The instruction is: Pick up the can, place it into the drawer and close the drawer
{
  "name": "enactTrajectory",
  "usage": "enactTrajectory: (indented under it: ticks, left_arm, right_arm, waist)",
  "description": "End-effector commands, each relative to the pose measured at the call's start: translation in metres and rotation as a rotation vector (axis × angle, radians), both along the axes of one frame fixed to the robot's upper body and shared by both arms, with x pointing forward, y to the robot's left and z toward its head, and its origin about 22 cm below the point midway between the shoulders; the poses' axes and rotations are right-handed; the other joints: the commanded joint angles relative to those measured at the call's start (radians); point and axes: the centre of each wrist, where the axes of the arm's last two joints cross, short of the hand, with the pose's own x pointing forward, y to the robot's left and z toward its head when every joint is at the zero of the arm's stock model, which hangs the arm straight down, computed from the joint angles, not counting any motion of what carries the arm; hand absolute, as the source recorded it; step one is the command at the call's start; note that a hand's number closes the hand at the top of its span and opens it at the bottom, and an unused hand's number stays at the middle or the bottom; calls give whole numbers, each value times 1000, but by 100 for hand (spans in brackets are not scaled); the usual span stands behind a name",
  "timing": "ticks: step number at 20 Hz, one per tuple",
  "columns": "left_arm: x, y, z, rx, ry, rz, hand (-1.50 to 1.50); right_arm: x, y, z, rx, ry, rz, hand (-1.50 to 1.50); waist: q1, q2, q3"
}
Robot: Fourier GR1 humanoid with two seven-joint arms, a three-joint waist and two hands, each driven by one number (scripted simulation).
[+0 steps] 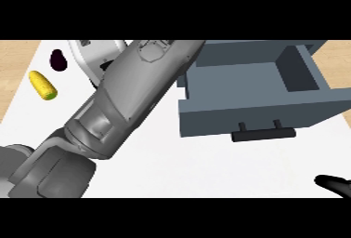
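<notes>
Reaching up and across the white tabletop (205,167), the left forearm (116,107) runs from the lower left toward the top centre, and its robot hand is out of view past the upper edge — so whether it holds anything cannot be told. The can is not visible anywhere; it may be hidden behind that forearm or carried by the unseen hand, but that is only a guess. The grey drawer (260,109) stands pulled open to the right of the forearm, its inside bare where it shows, its dark handle (264,135) facing the robot. The forearm's long axis points up and to the right, just beside the drawer's left wall, so the left arm is the nearer one to the opening. Only dark fingertips of the right robot hand (336,185) show at the lower right corner — its state cannot be told. A yellow corn cob (43,86) and a dark eggplant (58,60) lie at the far left.
</notes>
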Motion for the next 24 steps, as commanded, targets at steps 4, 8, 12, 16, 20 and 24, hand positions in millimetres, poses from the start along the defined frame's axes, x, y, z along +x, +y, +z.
enactTrajectory:
  ticks: [4, 8, 12, 16, 20, 24]
  left_arm:
    - [3, -5, 5, 17, -3, 98, -150]
    - [6, 4, -23, 28, -42, 161, -150]
    - [3, -6, 1, 4, -44, 175, -150]
    - [6, 0, -8, -26, -41, 192, -150]
    - [6, 0, -7, -80, -24, 179, -150]
    - [6, -2, 1, -110, -14, 157, -150]
  right_arm:
    - [8, -1, 10, -39, 1, 8, -150]
    - [4, 8, 9, -15, 3, 33, -150]
    - [7, 6, 25, -97, -50, 38, -150]
    - [9, 9, 25, -182, -70, 62, -150]
    - [27, 6, 34, -347, -103, 56, -150]
    - [42, 19, 26, -466, -108, 39, -150]
  waist:
    - [-11, 5, 1]
    - [-37, 9, 1]
    - [-41, 11, 1]
    - [-46, 15, 1]
    - [-27, 18, 0]
    - [-6, 18, 0]
